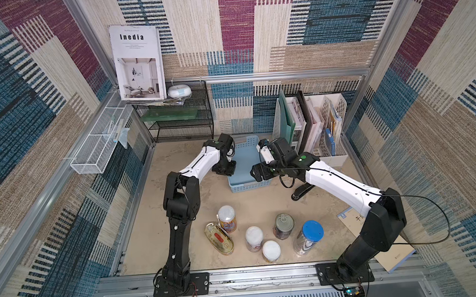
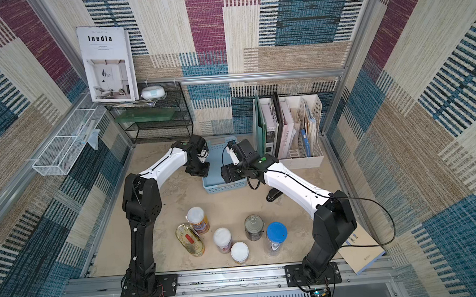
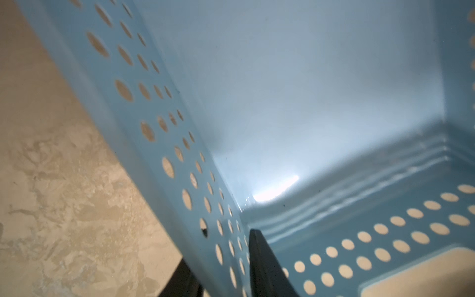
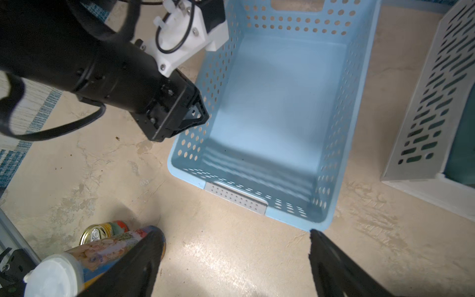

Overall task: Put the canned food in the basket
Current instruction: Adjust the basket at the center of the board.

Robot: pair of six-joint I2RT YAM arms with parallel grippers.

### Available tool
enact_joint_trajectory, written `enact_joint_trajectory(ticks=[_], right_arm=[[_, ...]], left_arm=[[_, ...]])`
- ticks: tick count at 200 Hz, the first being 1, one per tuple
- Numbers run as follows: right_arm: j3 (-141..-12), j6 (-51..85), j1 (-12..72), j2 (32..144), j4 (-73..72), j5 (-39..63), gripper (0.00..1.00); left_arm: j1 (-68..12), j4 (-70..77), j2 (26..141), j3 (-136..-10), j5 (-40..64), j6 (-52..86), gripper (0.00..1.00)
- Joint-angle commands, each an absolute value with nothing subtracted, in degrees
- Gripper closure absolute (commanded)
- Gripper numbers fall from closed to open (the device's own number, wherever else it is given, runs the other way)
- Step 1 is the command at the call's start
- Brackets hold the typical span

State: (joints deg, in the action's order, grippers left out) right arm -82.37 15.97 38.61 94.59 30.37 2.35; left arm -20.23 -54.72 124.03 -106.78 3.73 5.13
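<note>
Blue plastic is what the left gripper (image 3: 218,246) is closing on: one finger sits inside the basket (image 1: 246,186) and the other outside, astride the perforated wall at the basket's 9 o'clock side. The step in hand looks like taking hold of the basket, either to steady it or to drag it nearer the cans. To do it well, the pinch should sit deep on the wall, below the rim. Any pull should run low and straight toward 6 o'clock, so the light basket slides rather than tips. The right gripper (image 4: 233,231) hangs with jaws spread wide and empty over the basket's 5 o'clock corner; it should keep off the rim. The basket holds nothing yet. All six containers are well apart from both grippers, at 6 o'clock from them in a top view: the orange-blue can (image 1: 227,218), the gold oval tin (image 1: 219,238), the pink can (image 1: 254,238), the yellow can (image 1: 271,251), the steel pull-tab can (image 1: 284,225) and the blue-capped jar.
</note>
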Motion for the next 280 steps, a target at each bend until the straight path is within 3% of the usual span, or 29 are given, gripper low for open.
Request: enact_joint_trajectory(ticks=[1,70,109,144,179,193,248,280], right_arm=[[-82.09,17.57,38.85,95.05,31.21,0.29,0.07],[-83.14,16.96,39.1,100.08,35.78,-4.43,0.06],[-87.89,12.93,38.99,104.95,37.18,-8.81,0.06],[-96.06,10.43,39.03,110.97,41.95,-7.08,0.06],[-93.08,10.79,39.07,112.18,40.72,-5.26,0.09],[-91.8,10.86,39.07,112.68,40.6,-3.81,0.14],[-84.84,14.19,40.47,109.95,38.27,3.36,0.28],[-81.68,17.17,43.05,107.48,35.66,7.65,0.29]], left_arm=[[-19.87,-54.81,121.25,-103.03,1.51,4.15,0.68],[-19.17,-46.59,107.94,-85.44,8.48,12.74,0.71],[-19.09,-46.34,104.8,-80.6,4.5,9.78,0.72],[-17.46,-48.61,108.36,-84.31,-0.37,7.05,0.73],[-15.79,-51.6,110.91,-90.4,-4.43,3.15,0.74],[-15.65,-52.29,111.55,-92.95,-5.51,1.54,0.74],[-15.52,-52.82,119.01,-103.11,-2.11,0.92,0.73],[-16.65,-53.53,122.96,-109.58,0.86,0.12,0.71]])
